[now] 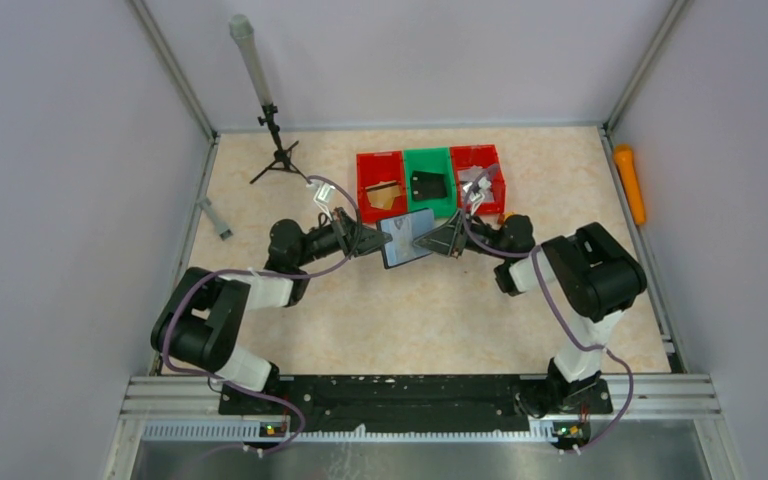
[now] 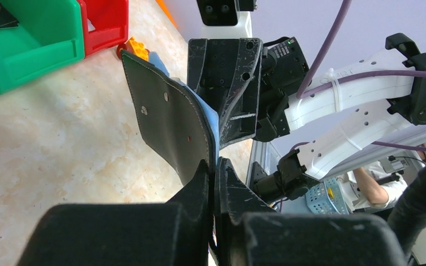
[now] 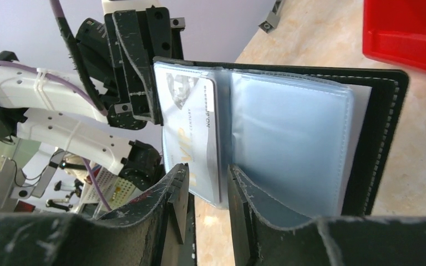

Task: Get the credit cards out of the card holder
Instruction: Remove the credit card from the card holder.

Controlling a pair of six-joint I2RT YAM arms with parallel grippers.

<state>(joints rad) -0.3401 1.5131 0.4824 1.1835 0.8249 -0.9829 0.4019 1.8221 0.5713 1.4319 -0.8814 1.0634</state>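
Above the beige table (image 1: 440, 310), left claw (image 2: 215, 166) pinches the card holder (image 1: 407, 238), right claw (image 3: 206, 174) straddles it half-open.

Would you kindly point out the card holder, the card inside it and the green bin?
card holder (image 1: 407, 238): top view, its open pale inside.
card (image 3: 191, 127): right wrist view, its printed face.
green bin (image 1: 428, 156): top view, its far wall.

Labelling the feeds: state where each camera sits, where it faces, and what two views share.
Top external: high behind the bases, looking down at the table; both arms show, meeting at the card holder.
Left wrist: on the left arm, facing the right arm; left gripper shut on the holder's edge.
Right wrist: on the right arm, facing the left arm; right gripper at the holder's open sleeves.
Shared: both wrist views show the holder and the opposite gripper.
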